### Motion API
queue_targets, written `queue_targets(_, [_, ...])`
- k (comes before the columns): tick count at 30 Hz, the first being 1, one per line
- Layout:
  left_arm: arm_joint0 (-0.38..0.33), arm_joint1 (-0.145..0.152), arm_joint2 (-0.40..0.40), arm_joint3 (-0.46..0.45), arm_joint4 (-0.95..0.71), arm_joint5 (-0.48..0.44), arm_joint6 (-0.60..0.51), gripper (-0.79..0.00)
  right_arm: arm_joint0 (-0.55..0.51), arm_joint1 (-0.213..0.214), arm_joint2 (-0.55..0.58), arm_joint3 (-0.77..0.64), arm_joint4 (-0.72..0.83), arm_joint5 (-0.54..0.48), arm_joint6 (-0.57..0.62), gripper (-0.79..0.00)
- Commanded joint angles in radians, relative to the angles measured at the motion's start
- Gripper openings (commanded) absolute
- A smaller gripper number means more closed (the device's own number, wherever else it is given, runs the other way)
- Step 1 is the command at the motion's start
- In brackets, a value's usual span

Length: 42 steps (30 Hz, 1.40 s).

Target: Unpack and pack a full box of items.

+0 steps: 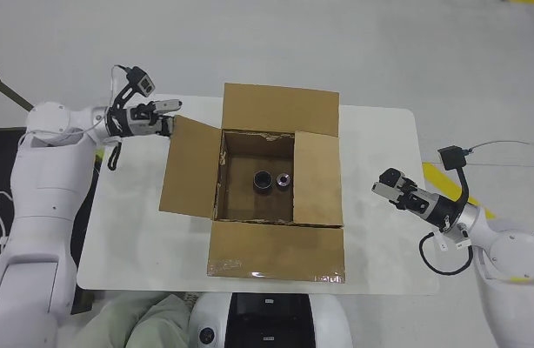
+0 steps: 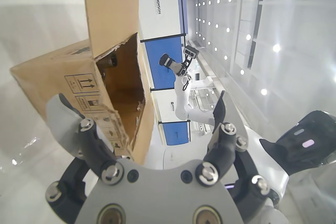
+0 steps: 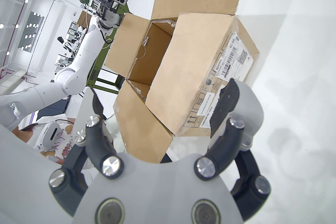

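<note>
**A:** Where does everything sit before you go in?

**B:** The box (image 1: 276, 248) stands mid-worktop (image 1: 128, 235) with three flaps open and the right one folded in. Two small round things lie on its floor, a dark item (image 1: 263, 181) and a paler item (image 1: 283, 181) just beside it. Your left tool (image 1: 169, 115) hangs with its fingers apart, holding nothing, just beside the outer edge of the left flap (image 1: 190, 170). Your right tool (image 1: 390, 185) stands off from the box's right side above the worktop, fingers also spread and empty.

**A:** What can go wrong from here?

**B:** The right flap (image 1: 317, 178) seems to lean in over part of the opening. If you come down on that side, you'll likely catch cardboard and drag or tip the box. The items are small, lie deep in the box and sit close together. A widely spread tool closing on one may knock the other away, or pinch both badly. Watch the left side too. A careless swing there could push the left flap and shift the whole box.
</note>
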Motion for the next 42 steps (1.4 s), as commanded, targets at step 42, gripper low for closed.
queue_targets(42, [-0.083,-0.101,0.348,-0.132,0.122,-0.039,0.172,0.000,0.000,0.000,0.000,0.000,0.000,0.000,0.000,0.000])
